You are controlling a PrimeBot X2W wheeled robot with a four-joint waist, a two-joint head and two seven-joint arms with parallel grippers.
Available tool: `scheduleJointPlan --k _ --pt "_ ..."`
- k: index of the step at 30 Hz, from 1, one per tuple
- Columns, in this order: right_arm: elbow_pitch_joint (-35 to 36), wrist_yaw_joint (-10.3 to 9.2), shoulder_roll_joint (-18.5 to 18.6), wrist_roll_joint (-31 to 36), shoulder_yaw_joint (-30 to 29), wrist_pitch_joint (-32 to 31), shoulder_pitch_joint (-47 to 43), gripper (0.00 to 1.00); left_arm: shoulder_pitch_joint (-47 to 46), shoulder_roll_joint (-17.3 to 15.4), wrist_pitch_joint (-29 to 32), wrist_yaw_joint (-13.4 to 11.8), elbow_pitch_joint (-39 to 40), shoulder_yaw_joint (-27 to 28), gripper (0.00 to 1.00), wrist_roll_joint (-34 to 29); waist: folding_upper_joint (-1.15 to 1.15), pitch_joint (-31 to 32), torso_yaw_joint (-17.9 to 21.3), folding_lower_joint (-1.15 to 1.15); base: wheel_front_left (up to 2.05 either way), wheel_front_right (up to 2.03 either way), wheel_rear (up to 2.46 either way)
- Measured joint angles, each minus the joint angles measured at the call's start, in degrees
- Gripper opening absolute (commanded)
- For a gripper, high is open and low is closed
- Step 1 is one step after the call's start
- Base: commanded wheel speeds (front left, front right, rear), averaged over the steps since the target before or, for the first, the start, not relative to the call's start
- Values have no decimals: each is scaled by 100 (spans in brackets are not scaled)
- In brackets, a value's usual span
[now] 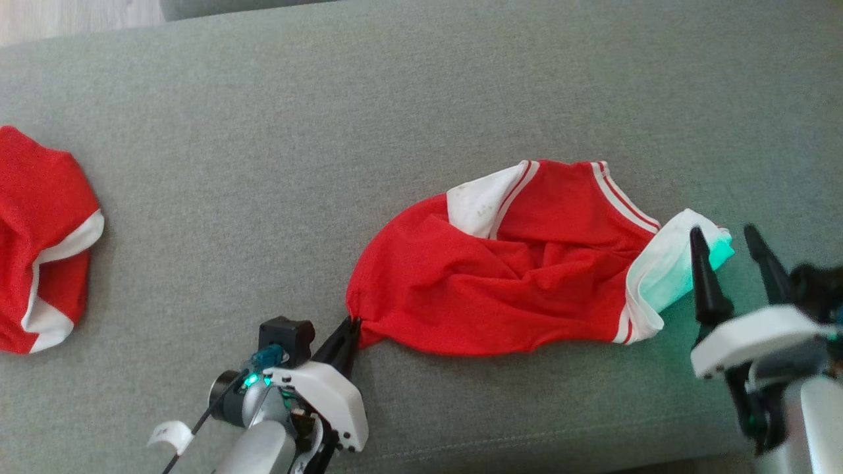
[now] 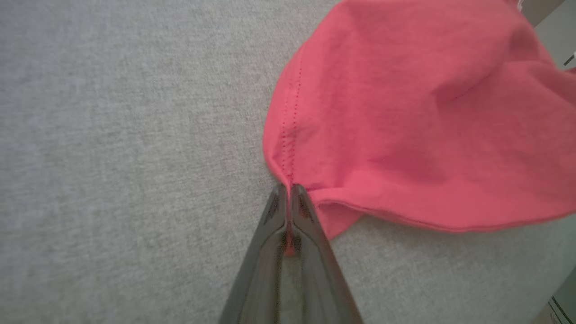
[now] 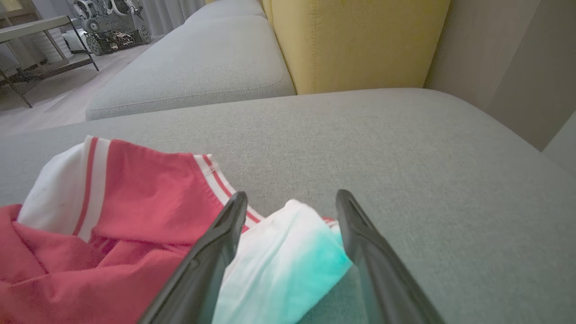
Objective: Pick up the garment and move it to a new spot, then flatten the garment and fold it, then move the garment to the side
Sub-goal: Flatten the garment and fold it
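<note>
Garment (image 1: 514, 276) crumpled on grey sofa (image 1: 329, 118), other red garment (image 1: 39, 243) well apart.
Left gripper (image 1: 354, 324) pinches its hem corner; right gripper (image 1: 723, 232) spread astride the white sleeve (image 1: 665, 276).

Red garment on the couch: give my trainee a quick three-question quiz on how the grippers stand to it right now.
1. True or false: the left gripper is shut on an edge of the red garment.
2. How does the right gripper stand to the white sleeve? A: shut on it. B: open, with the sleeve between its fingers. C: open, well away from it.
3. In the head view, on which side of the grey cushion does the second garment lie?

Key: 1 true; 2 B; 3 far left.
</note>
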State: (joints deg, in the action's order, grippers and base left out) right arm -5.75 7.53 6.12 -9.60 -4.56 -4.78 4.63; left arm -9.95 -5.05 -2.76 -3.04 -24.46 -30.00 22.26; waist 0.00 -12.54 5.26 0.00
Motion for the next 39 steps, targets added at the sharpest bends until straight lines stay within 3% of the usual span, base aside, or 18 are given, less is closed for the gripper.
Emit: scheduleJointPlan --k 7,14,17,25,28,39 --pt "-628 0 375 -164 229 -356 636 100 -116 3 -36 9 20 -78 0 0 0 -138 -45 0 0 0 0" --pt "-1111 0 808 -436 773 -1136 1000 100 -254 23 -140 54 13 -131 0 0 0 -310 -128 0 0 0 0" --pt "-1103 0 961 -563 940 -1371 1018 0 -310 40 -165 54 -3 -152 0 0 0 -356 -147 0 0 0 0" --pt "-481 0 1143 -637 948 -1350 1005 0 -358 48 -465 45 -46 -126 0 1 0 -365 -115 0 0 0 0" --pt "-132 0 1138 -638 810 -1125 999 0 -362 9 -672 -86 58 2 0 8 0 -305 -93 0 0 0 0" --pt "994 0 1065 -873 316 -494 1044 0 -968 -643 -932 -414 1907 708 0 -137 0 15 -95 0 0 0 0"
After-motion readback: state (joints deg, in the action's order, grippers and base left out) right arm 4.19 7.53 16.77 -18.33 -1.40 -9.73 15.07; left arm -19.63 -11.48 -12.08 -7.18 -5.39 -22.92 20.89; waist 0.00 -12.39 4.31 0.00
